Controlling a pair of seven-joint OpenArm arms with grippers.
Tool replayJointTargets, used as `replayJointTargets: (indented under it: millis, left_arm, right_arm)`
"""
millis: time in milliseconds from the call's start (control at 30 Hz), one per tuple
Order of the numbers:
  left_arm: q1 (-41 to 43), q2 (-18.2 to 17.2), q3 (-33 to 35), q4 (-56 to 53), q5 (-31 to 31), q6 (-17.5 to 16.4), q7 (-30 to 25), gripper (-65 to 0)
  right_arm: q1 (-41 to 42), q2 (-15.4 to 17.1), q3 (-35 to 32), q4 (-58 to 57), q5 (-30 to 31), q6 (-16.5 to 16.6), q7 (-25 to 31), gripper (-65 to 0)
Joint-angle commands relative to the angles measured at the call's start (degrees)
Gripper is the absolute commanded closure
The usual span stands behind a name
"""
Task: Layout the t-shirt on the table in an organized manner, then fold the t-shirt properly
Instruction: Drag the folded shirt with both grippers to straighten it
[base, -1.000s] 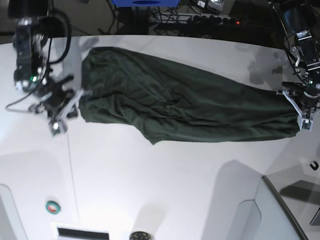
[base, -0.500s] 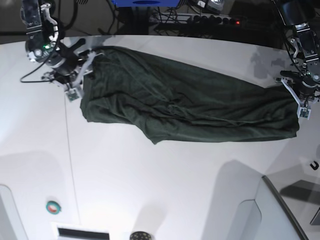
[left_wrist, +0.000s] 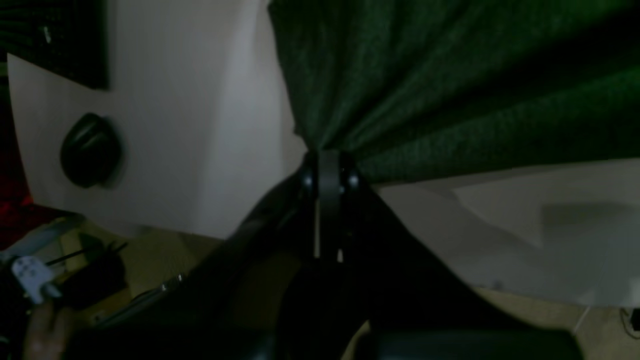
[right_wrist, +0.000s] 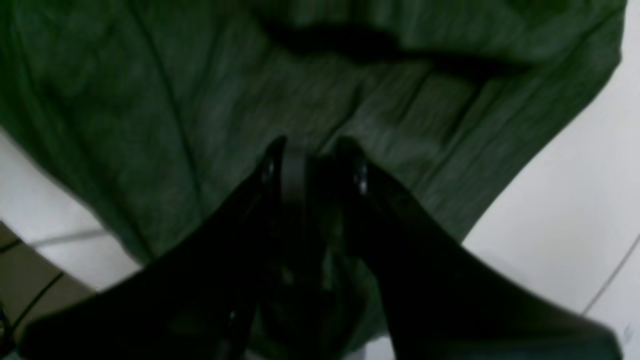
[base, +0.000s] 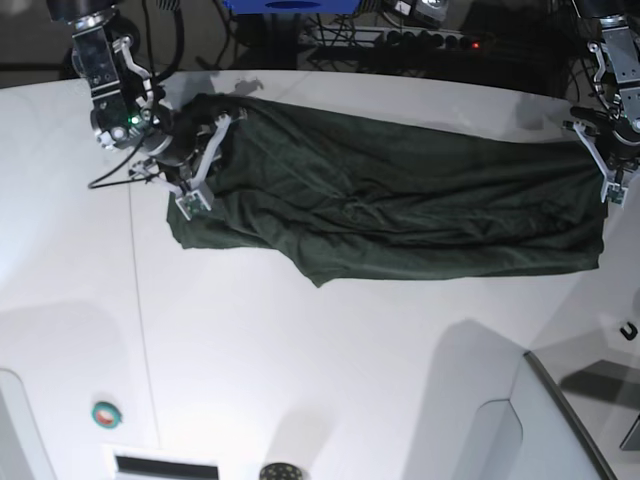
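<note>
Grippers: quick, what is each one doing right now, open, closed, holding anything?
Left gripper: shut, pinching the t-shirt edge.
Right gripper: jaws slightly apart over the shirt; cannot tell whether it grips cloth.

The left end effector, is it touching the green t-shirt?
Touching. In the left wrist view, the left end effector is shut on a bunched edge of the t-shirt.

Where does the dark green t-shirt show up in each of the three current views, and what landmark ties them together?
Base: the t-shirt lies stretched across the upper middle of the picture, from one arm to the other.
Left wrist: it fills the upper right, its edge pinched in the left gripper.
Right wrist: it covers most of the picture, under the right gripper.
Shared landmark: the white table, also seen in the wrist views.
</note>
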Motion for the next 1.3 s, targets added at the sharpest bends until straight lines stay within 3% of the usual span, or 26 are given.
replayJointTargets:
  millis: [0,167,300,400,500,800,1067,1267]
  left_arm:
    - [-0.16,-1.18,-0.3,0.88,0.11,0.69,-0.63,0.0]
    - [-0.25,-1.1,-0.13,0.61,0.11,0.87,-0.37,-0.2]
    - [-0.6,-1.27,-0.21,-1.85,0.11,0.87,-0.37,-18.9]
    - [-0.69,-1.36,-0.21,-2.02,0.11,0.87,-0.37,-37.7]
    - [-0.69,-1.45,-0.48,-1.76,-0.06,0.87,-0.45,-48.7]
    - [-0.78,-1.1,-0.57,-1.06,-0.68,0.78,-0.72,-47.7]
    - [-0.78,-0.48,-0.57,-1.67,-0.68,0.78,-0.81,-47.4]
    - [-1.04,2.16,-0.48,-1.67,-0.68,0.87,-0.89,-36.2]
  right_arm:
    - [0.08,0.32,0.14,-0.8,-0.7,-0.05,-1.3,-10.1]
    - [0.26,0.41,5.5,-2.64,-0.7,0.04,-1.3,-10.1]
    - [0.26,0.5,7.79,-2.64,-0.7,0.22,-1.3,-10.1]
    - [0.08,0.59,8.05,-2.64,-0.78,0.22,-1.3,-10.1]
    - [0.08,0.59,8.05,-2.64,-0.78,0.22,-1.3,-10.1]
    - [0.34,3.49,9.28,-2.82,-0.78,0.04,-1.3,-10.1]
    - [0.87,3.93,12.01,-4.67,-0.78,0.04,-1.3,-10.1]
    - [1.22,3.93,12.36,-4.67,-0.78,0.04,-1.3,-9.9]
